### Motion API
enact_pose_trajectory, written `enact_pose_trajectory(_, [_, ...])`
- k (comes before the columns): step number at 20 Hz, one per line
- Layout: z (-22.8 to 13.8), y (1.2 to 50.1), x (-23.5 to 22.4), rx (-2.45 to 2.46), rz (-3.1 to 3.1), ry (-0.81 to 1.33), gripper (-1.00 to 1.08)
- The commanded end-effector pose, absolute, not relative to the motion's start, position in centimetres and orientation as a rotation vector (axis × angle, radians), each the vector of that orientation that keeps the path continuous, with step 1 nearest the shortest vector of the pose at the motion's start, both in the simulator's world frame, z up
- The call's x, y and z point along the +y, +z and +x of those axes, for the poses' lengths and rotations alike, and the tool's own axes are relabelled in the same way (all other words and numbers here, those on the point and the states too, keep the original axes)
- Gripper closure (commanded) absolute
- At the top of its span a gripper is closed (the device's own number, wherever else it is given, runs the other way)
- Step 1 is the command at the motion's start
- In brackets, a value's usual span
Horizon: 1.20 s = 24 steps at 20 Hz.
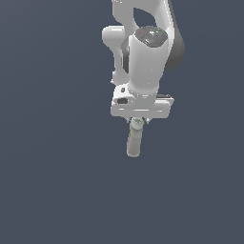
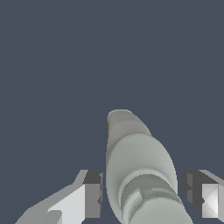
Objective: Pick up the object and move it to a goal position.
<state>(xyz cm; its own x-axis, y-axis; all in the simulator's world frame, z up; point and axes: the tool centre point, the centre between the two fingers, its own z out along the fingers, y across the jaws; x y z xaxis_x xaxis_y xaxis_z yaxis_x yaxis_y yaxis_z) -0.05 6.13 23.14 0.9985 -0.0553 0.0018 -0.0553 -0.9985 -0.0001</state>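
Note:
The object is a slim pale grey-beige bottle [image 1: 134, 142] with a narrower neck and a round cap. In the exterior view it reaches down from just under my gripper [image 1: 138, 120], cap end uppermost. In the wrist view the bottle [image 2: 138, 162] runs away from the camera, and its cap end lies between my two fingers. My gripper [image 2: 142, 194] straddles the cap and neck. The right finger [image 2: 192, 192] is close to the bottle or touching it, while a visible gap separates the left finger [image 2: 92, 194] from it. The jaws look open. A faint green stripe shows on the bottle's side.
A plain dark blue-grey surface [image 1: 52, 181] fills the scene around the bottle. The white arm [image 1: 145, 57] rises above the gripper in the exterior view. No other objects show.

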Motion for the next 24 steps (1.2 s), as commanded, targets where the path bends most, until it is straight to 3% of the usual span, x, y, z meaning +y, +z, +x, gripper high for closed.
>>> enact_pose_trajectory(1, [-0.1, 23.0, 6.2, 0.086, -3.14, 0.0, 1.08])
enact_pose_trajectory(13, [-0.6, 24.5, 6.2, 0.087, -3.14, -0.003, 1.08])
enact_pose_trajectory(24, [-4.1, 32.2, 7.0, 0.087, -3.141, -0.003, 1.08])
